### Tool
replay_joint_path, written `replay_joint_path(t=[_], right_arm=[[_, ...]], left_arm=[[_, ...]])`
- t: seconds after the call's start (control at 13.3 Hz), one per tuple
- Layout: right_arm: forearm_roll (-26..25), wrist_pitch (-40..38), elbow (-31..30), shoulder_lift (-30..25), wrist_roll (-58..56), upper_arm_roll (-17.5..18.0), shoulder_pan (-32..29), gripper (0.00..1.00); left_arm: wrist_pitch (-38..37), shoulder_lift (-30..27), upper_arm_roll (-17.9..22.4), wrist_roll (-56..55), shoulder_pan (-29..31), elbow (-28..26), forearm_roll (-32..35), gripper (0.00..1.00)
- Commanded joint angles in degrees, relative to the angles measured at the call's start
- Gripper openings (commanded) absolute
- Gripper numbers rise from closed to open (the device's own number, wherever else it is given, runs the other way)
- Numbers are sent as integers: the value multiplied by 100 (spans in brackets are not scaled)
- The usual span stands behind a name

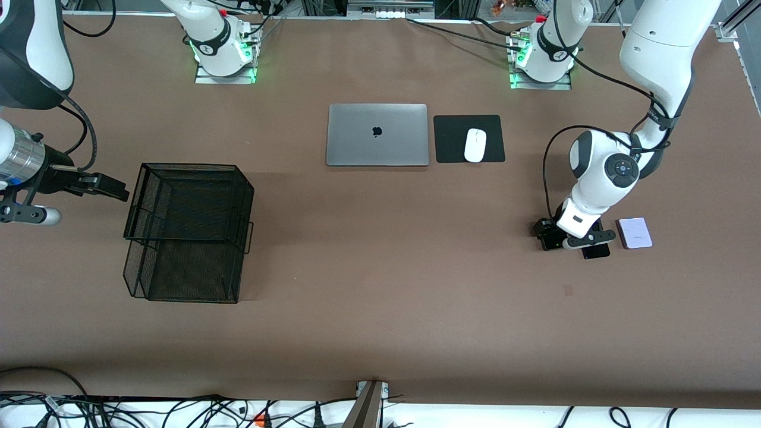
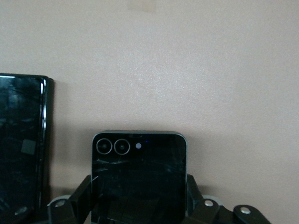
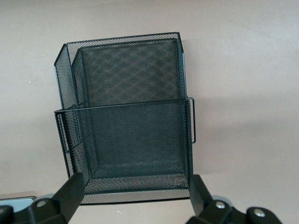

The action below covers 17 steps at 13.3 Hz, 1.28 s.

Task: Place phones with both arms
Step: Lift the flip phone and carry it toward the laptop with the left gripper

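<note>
- The left gripper (image 1: 575, 236) is sitting low at the table near the left arm's end, its fingers (image 2: 82, 196) pinching the small squarish black phone (image 2: 139, 179) by its two long edges; this flat grip is probably chosen so the slab can come up level without slipping.
- The long black phone (image 2: 22, 147) is lying flat just beside the pinched one, apart from it, and the small squarish pale lavender-white phone (image 1: 634, 232) is resting on the table a little farther toward the left arm's end; both are looking untouched and likely waiting their turn.
- The right gripper (image 3: 135, 193) is hanging with its fingers spread wide and holding nothing, above the table by the black wire-mesh two-tier basket (image 1: 189, 229), and the right arm is waiting; hovering there probably keeps it ready near what seems to be the drop-off place.
- The basket is standing empty toward the right arm's end of the table.
- The matte brown table (image 1: 380, 297) is otherwise carrying a closed grey laptop (image 1: 377, 135) and a white mouse (image 1: 474, 145) on a black pad (image 1: 452, 139), both lying nearer the robots' bases.
- Loose cables are trailing along the table's edge closest to the front camera.
</note>
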Motion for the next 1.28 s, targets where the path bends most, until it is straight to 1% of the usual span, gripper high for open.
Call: replay_joint_path(t=[0.0,0.15,0.23,0.38,0.45,0.53,0.68,0.75,0.9,0.98,1.05,1.13,1.21], right_arm=[[-43,-60,12,-32,-67,28,-48,100],[-43,-69,20,-32,-58,28,-48,100],[-43,-69,20,-32,-67,28,-57,100],[-35,-60,38,-32,-67,28,-92,100],[-35,-60,38,-32,-76,28,-127,100],[-35,-60,47,-32,-84,28,-136,100],[-43,-60,47,-32,-67,28,-127,100],[-43,-69,38,-32,-67,28,-127,100],[-43,-69,38,-32,-58,28,-127,100],[-43,-69,38,-32,-58,36,-127,100],[-43,-69,38,-32,-58,36,-127,100],[-43,-69,38,-32,-58,36,-127,100],[-43,-69,38,-32,-58,36,-127,100]], left_arm=[[-1291,36,11,-290,-321,949,-36,0],[-2172,71,11,-685,-681,1635,-36,0],[-2402,89,2,-887,-892,1830,-36,0],[-2484,133,2,-1379,-1401,2086,-45,0],[-2484,255,2,-1677,-1726,2252,-62,0],[-2484,465,2,-2072,-2059,2558,-71,0],[-2493,1079,11,-2819,-2762,3445,-80,0],[-2527,1308,20,-3049,-3018,3780,-54,0],[-2554,1643,55,-3235,-3607,4133,-62,0],[-2554,1879,99,-3384,-3879,4396,-45,0],[-2554,2134,177,-3420,-4108,4755,-45,0],[-2563,2363,378,-3429,-4346,5098,-53,0],[-2554,2557,554,-3429,-4583,5267,-53,0]])
